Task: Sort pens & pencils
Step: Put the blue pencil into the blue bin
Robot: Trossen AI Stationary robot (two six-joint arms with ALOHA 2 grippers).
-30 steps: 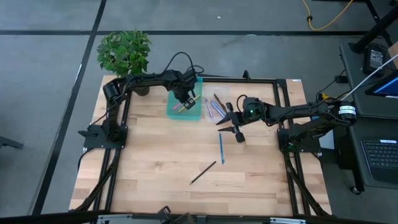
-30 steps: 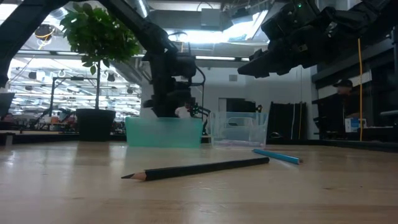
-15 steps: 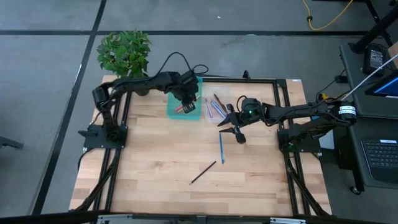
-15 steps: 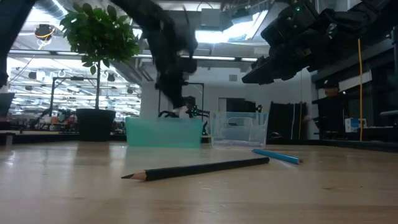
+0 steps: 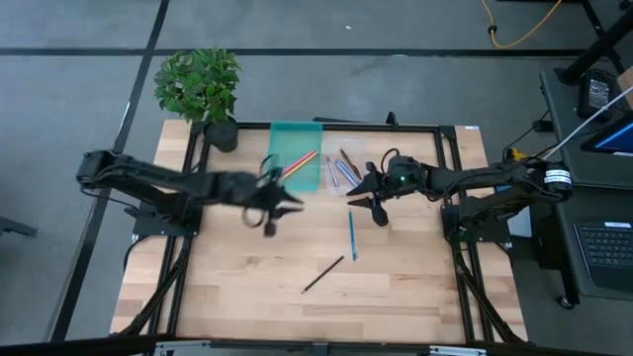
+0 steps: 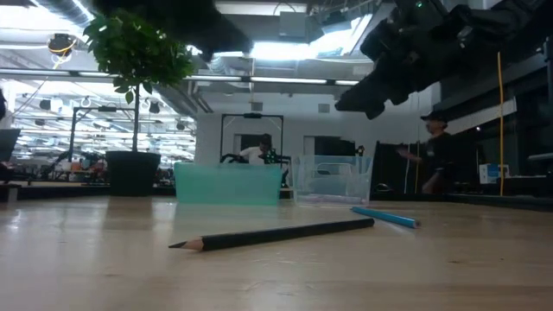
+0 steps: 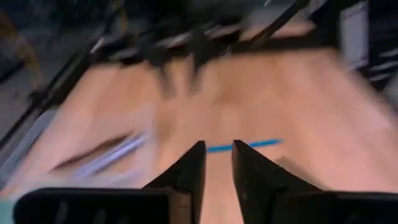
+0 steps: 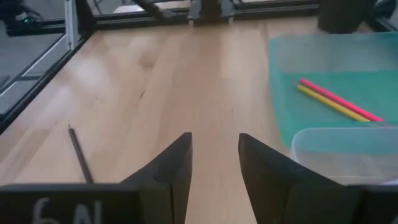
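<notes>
Left arm has dropped its pencils and swung clear.

My left gripper point(image 5: 269, 211), fingers slightly apart and empty, has left the teal tray point(image 5: 294, 135), where red and yellow pencils point(image 5: 300, 163) now lie; right gripper point(image 5: 369, 198) hovers, parted, above the blue pen point(image 5: 351, 235); black pencil point(image 5: 323, 274) remains.

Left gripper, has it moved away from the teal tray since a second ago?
Yes. In the high view the left gripper has pulled back off the teal tray and now hangs over bare wood, nearer the table's front.

Left arm stretched high across table, left gripper point(image 5: 271, 205) near middle, fingers slightly apart, empty. Right arm reaches in from right, right gripper point(image 5: 362, 195) raised, fingers apart, empty.
</notes>
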